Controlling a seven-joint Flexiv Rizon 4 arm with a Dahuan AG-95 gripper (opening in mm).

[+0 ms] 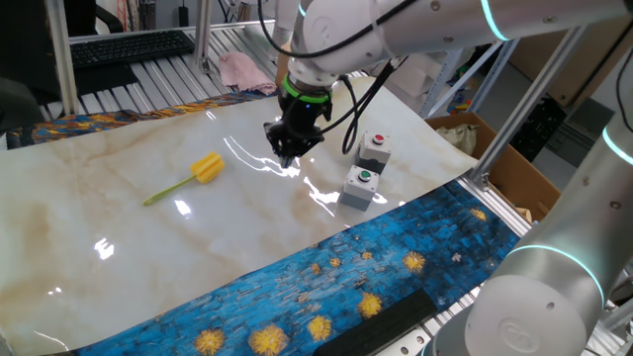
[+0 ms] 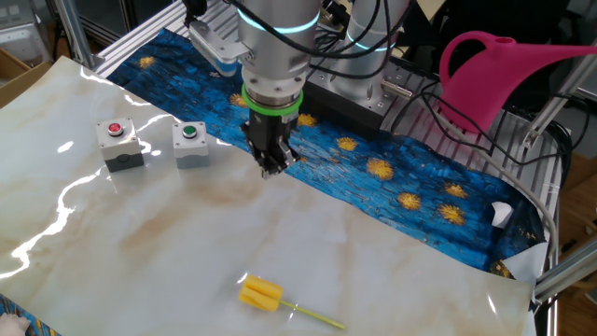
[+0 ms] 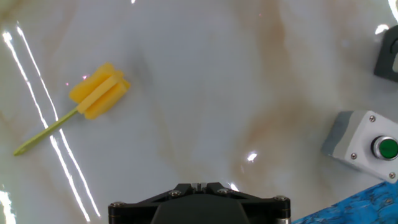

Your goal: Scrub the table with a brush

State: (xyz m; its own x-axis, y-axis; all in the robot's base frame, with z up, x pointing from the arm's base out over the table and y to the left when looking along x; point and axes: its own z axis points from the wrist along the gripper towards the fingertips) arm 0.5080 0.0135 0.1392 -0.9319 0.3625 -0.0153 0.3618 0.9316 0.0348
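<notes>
- The brush (image 1: 194,175) lies flat on the worktop (image 1: 119,213), left of centre in one fixed view, yellow bristle head towards the upper right and thin yellow-green stick trailing to the lower left.
- The gripper (image 1: 287,154) hangs over the middle of the worktop, to the right of the brush and well apart from it; nothing touches the brush.
- From the other fixed view, the brush (image 2: 272,300) sits low in the frame, near the bottom edge, while the gripper (image 2: 272,166) points down in the upper middle, close to the blue flowered cloth (image 2: 401,177).
- In the hand view the brush (image 3: 87,101) shows in the upper left, head up and to the right, stick running down towards the left edge, clear of the dark gripper body at the bottom centre.
- The jaws look drawn close together at the tip in both fixed views, with nothing between them; just how narrow the gap is, I cannot tell.
- Two grey button boxes stand to the right of the gripper: one with a green button (image 1: 360,185) nearer the cloth, one with a red button (image 1: 374,148) behind it.
- Small screws sit on the box tops.
- A pink watering can (image 2: 504,65) stands at the upper right of the other fixed view.
- No brand or legible writing shows anywhere.
</notes>
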